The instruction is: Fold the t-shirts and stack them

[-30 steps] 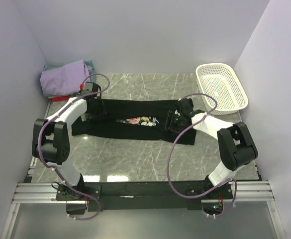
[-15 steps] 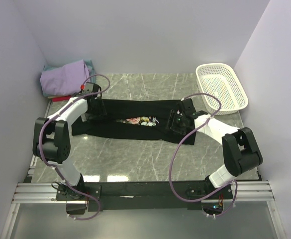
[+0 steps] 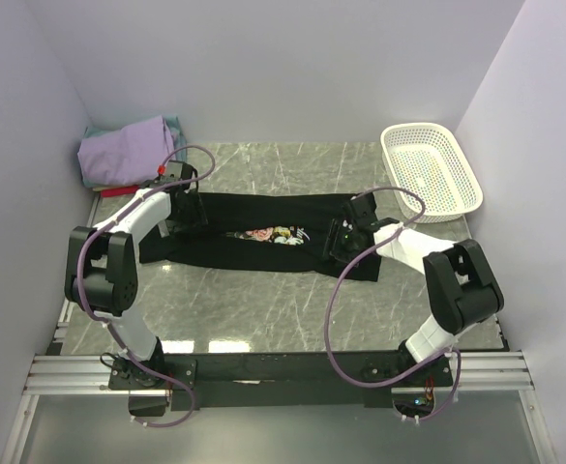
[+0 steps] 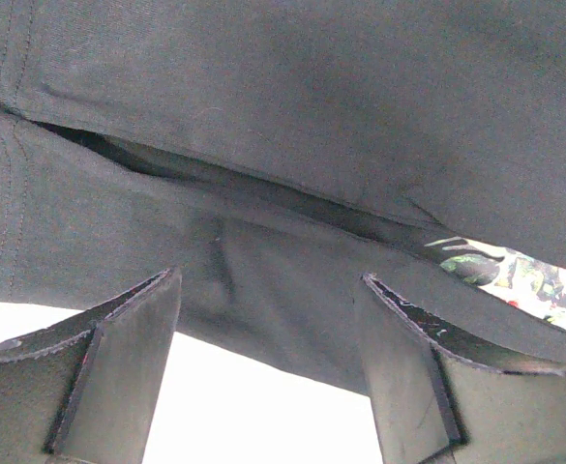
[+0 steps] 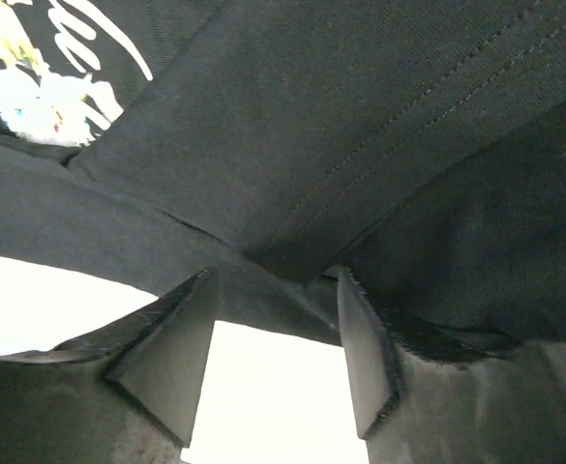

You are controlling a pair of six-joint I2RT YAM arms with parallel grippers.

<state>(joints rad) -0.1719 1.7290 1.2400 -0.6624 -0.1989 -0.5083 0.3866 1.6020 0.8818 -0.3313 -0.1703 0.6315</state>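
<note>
Item 1, left gripper [image 4: 268,278]: standing open, its two dark fingers [image 4: 128,338] spread wide and holding nothing. The tips are hovering at the near edge of the black t-shirt [image 3: 253,206]. From above, the gripper is sitting low over the shirt's left end.

Item 2, right gripper [image 5: 275,275]: likewise gaping, gripping nothing. Its fingertips are reaching to the near edge of the same shirt, where a stitched flap is overlapping a lower layer. Pale table surface is showing through the gap between the fingers.

Item 3, black t-shirt: lying flat across the middle of the marble table [image 3: 263,300] as a long band running left to right, one gripper over each end. The rose print [image 3: 275,234] is facing up at the centre, towards the near edge. In the left wrist view one layer is lying over another with a dark slit showing between them, and a corner of the print is peeking in at the right.

Item 4, folded t-shirts: a pile is resting in the far left corner against the walls. The lavender shirt [image 3: 128,150] is lying on top, a teal edge [image 3: 174,124] is showing behind it, and a red sliver [image 3: 111,191] is showing at its near side.

Item 5, white mesh basket [image 3: 428,127]: sitting at the far right of the table, well apart from the pile.

Item 6, purple cables [image 3: 331,309]: looping along both arms.
</note>
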